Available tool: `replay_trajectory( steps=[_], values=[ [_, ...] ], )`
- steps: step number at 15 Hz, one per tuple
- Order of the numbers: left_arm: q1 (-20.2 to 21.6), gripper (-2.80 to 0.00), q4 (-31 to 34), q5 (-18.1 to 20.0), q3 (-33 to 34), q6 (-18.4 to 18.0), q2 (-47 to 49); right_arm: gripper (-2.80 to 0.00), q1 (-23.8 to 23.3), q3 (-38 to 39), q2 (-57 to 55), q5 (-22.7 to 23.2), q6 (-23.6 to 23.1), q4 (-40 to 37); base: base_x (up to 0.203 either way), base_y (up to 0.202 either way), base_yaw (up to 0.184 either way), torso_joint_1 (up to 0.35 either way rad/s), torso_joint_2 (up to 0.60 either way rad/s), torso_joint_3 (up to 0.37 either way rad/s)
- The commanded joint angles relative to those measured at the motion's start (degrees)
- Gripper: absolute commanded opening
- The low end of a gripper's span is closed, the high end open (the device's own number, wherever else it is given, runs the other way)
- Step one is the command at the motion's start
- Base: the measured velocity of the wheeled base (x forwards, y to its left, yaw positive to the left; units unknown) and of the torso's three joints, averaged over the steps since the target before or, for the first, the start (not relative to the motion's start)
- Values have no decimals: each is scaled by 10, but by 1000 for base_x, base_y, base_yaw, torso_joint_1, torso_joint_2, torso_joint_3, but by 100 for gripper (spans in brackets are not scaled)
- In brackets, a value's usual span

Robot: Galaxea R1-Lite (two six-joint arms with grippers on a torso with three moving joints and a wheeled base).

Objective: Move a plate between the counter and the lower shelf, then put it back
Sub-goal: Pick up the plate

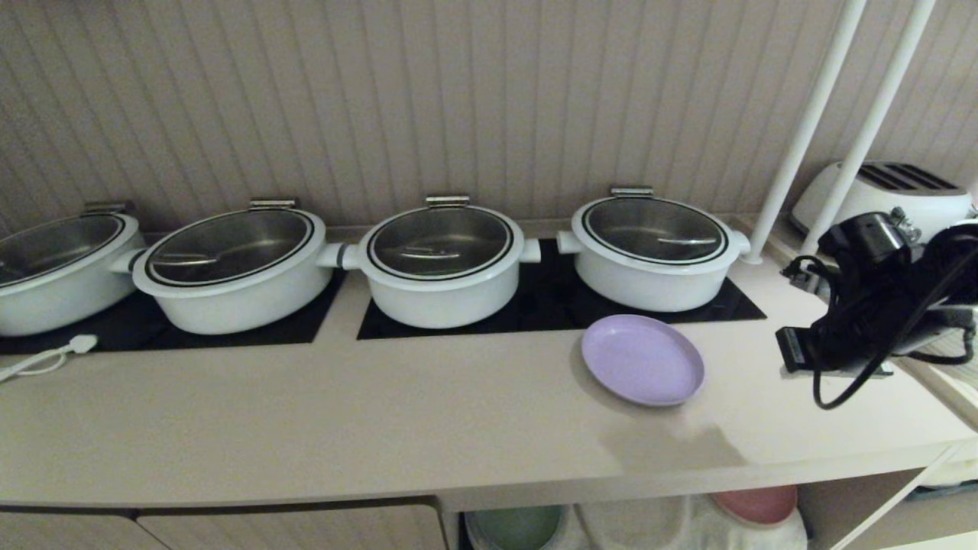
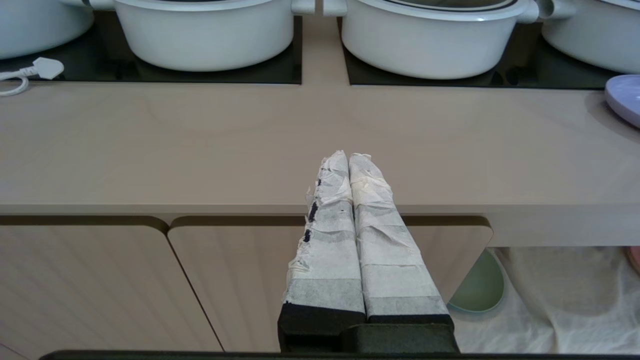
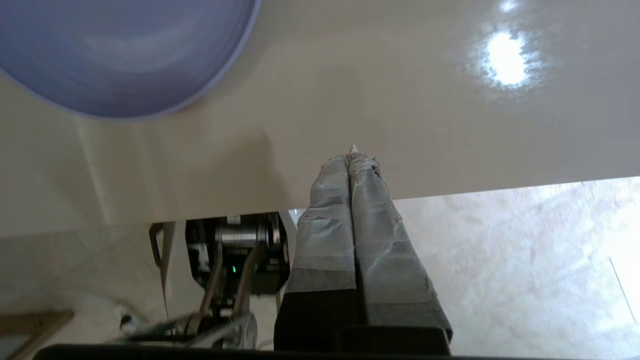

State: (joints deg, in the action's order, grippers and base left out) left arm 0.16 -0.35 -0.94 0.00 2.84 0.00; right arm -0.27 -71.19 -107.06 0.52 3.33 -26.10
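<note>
I see plate (image 1: pixel 642 359) flat on tabletop (image 1: pixel 306 412). Right tool (image 3: pixel 353 155) above tabletop near plate, closed, empty. Left tool (image 2: pixel 348 160) parked, closed, empty.

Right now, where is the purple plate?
In the head view, the round pale lilac plate lies flat on the long beige glossy counter, right of centre, just in front of the rightmost white lidded pot and left of the right arm's black wrist.

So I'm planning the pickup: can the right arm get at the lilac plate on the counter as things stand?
Probably yes. The lilac plate lies alone on the counter, nothing between it and the right claw, which is shut and must open first.
</note>
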Motion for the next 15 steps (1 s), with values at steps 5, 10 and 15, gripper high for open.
replay_trajectory(
  steps=[5,10,15],
  values=[
    [0,-280,-1,0,0,1,4,-280,4,-56,-73,3,-45,-36,0,0,0,0,0,0],
    [0,-280,0,0,0,1,8,-280,8,-115,-129,30,-40,-40,0,0,0,0,0,0],
    [0,-280,0,0,0,1,11,-280,13,-230,-175,32,-39,-88,0,0,0,0,0,0]
  ],
)
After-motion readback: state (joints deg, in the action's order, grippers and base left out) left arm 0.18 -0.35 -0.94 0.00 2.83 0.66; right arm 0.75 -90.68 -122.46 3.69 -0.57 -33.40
